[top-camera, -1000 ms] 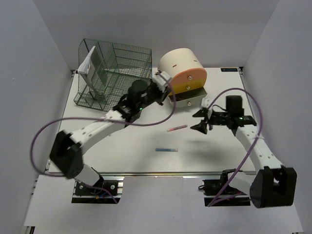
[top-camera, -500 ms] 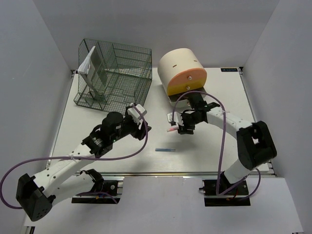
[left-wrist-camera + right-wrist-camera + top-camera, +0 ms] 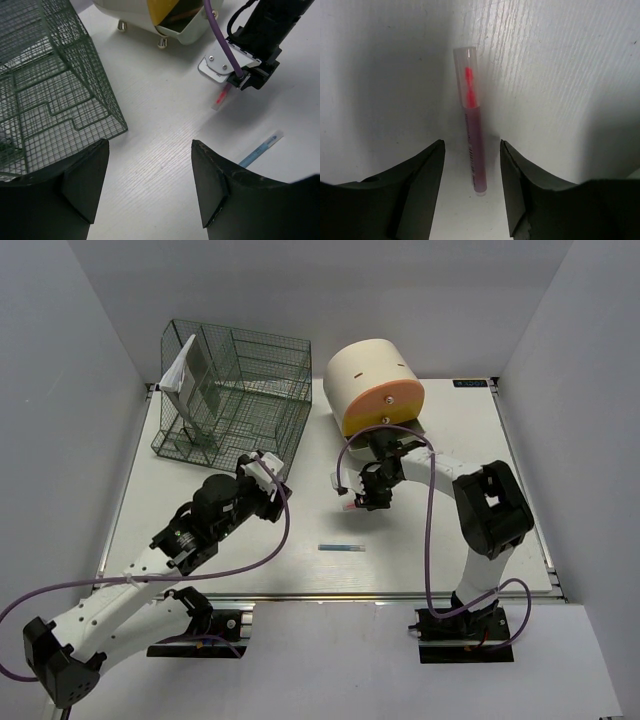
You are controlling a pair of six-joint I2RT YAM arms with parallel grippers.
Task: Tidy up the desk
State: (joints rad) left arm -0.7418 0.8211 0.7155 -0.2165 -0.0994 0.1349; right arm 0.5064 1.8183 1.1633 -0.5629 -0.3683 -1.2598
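Jaws of right gripper [image 3: 471, 150] apart, straddling the translucent pink plastic pen [image 3: 470, 125] at top-view centre, not gripping. left gripper [image 3: 150, 165] released, empty. Flat white desk [image 3: 430, 540] fills mid-frame. Risk: off-centre closing could roll the pen away.

This is a robotics lab test cell. Plain white walls [image 3: 60, 390] box in a white worktop [image 3: 400, 560] on three sides. A left arm [image 3: 130, 575] and a right arm [image 3: 485, 515] are mounted by the metal rail [image 3: 350, 597] at the frame's bottom, trailing purple cables [image 3: 215, 27]. A green wire rack [image 3: 235, 380] and a cream drawer unit [image 3: 375, 385] stand along the top.
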